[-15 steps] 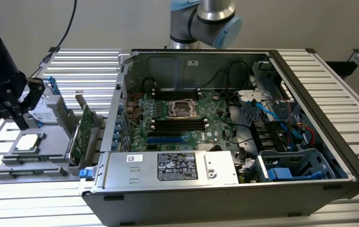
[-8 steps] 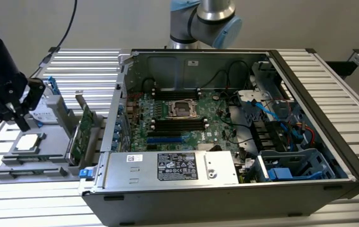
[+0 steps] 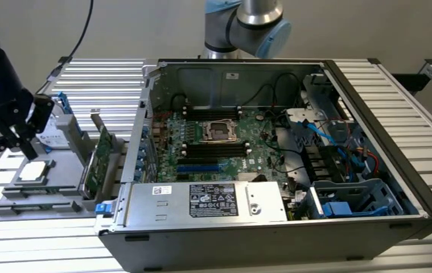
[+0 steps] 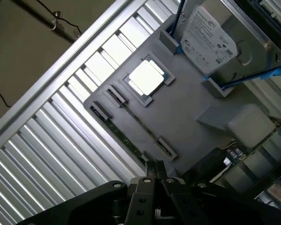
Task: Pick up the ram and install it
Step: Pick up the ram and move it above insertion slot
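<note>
The ram (image 4: 123, 135) is a thin green stick standing on edge between two clips on the grey tray (image 4: 192, 103). My gripper (image 4: 155, 169) hangs over the tray with its two black fingers pressed together, shut on nothing, its tips close to one end of the ram. Seen from outside, the gripper (image 3: 27, 149) hovers above the same tray (image 3: 60, 173) at the exterior view's left, beside the open computer case (image 3: 367, 102). The motherboard's black memory slots (image 3: 216, 151) lie inside the case, near the processor socket.
The tray also holds a silver processor (image 4: 146, 77), a hard drive with blue rails (image 4: 215, 37) and an upright green expansion card (image 3: 102, 151). A slatted metal table (image 3: 428, 170) carries everything. Cables and a power supply (image 3: 216, 199) crowd the case.
</note>
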`<state>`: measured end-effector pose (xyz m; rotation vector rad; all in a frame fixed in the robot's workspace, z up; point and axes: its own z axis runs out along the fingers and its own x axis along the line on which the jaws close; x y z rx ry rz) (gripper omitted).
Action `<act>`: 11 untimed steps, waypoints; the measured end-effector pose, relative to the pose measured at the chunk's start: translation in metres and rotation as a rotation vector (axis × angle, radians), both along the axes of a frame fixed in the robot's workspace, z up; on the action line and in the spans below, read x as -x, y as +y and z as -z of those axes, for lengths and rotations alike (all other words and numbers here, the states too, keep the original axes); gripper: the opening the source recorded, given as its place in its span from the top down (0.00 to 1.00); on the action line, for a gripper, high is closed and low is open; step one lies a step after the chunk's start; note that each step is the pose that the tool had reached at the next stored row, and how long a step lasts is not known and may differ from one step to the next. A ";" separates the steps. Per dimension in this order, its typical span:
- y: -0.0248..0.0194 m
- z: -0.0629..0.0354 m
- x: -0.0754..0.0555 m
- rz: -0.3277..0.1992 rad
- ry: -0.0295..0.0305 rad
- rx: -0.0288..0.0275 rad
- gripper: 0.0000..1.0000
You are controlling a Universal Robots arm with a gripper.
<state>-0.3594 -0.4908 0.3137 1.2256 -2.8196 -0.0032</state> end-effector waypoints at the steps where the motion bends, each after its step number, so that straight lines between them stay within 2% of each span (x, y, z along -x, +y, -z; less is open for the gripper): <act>1: 0.0000 0.0005 0.000 -0.020 0.0000 0.0000 0.89; 11: 0.0000 0.0025 0.000 -0.201 -0.0001 0.0000 0.89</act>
